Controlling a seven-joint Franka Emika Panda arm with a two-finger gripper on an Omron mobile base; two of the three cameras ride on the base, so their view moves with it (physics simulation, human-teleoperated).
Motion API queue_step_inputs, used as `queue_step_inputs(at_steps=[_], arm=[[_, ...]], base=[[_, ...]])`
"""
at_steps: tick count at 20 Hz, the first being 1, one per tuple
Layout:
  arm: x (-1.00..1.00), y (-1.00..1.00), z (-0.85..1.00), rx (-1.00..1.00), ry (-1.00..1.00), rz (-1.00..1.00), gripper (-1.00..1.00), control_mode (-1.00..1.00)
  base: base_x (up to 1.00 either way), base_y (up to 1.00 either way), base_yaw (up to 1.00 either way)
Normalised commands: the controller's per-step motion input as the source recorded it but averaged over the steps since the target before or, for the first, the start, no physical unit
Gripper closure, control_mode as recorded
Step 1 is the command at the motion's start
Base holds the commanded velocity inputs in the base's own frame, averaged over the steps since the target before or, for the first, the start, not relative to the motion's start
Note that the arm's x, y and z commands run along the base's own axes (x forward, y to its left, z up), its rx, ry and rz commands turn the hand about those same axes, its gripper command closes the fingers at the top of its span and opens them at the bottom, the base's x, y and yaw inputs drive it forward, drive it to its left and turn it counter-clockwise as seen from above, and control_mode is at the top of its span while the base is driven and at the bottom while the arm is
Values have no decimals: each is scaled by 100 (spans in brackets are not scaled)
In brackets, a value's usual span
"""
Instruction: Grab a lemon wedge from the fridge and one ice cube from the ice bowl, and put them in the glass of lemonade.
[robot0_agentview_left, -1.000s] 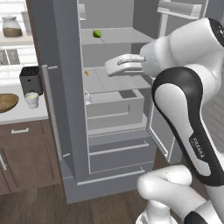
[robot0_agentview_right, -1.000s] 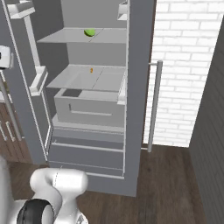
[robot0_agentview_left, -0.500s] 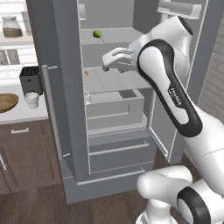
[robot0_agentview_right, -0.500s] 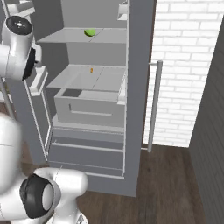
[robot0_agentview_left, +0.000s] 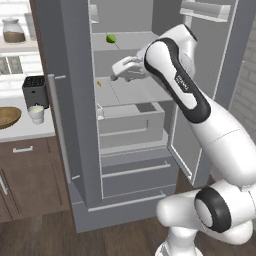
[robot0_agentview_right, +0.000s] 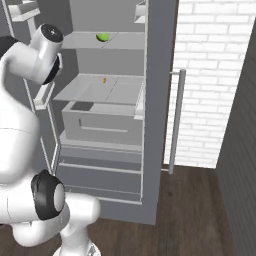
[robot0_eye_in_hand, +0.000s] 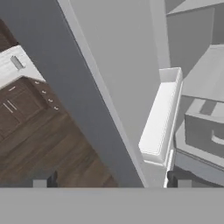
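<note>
Showing one lemon wedge inside one open fridge.

A black toaster stands on the white countertop, against the back wall. Brown wooden base cabinets sit beneath the countertop; one drawer front carries a short metal handle. A glass storage jar with brown contents rests on an upper shelf. A small green round fruit lies on a high interior shelf. The floor is dark wood plank. A white brick wall runs to the right in the right base view.
</note>
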Motion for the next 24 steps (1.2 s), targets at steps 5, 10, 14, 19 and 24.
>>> queue_step_inputs(at_steps=[5,10,14,19,24], arm=[[60,33,-24,8,0,5,-100,-100],[74,29,-8,10,0,6,-100,-100],[54,31,0,3,0,3,-100,-100],[9,52,0,1,0,10,-100,-100],[0,68,0,0,0,11,-100,-100]], base=[[0,0,0],[0,0,0],[0,0,0],[0,0,0],[0,0,0]])
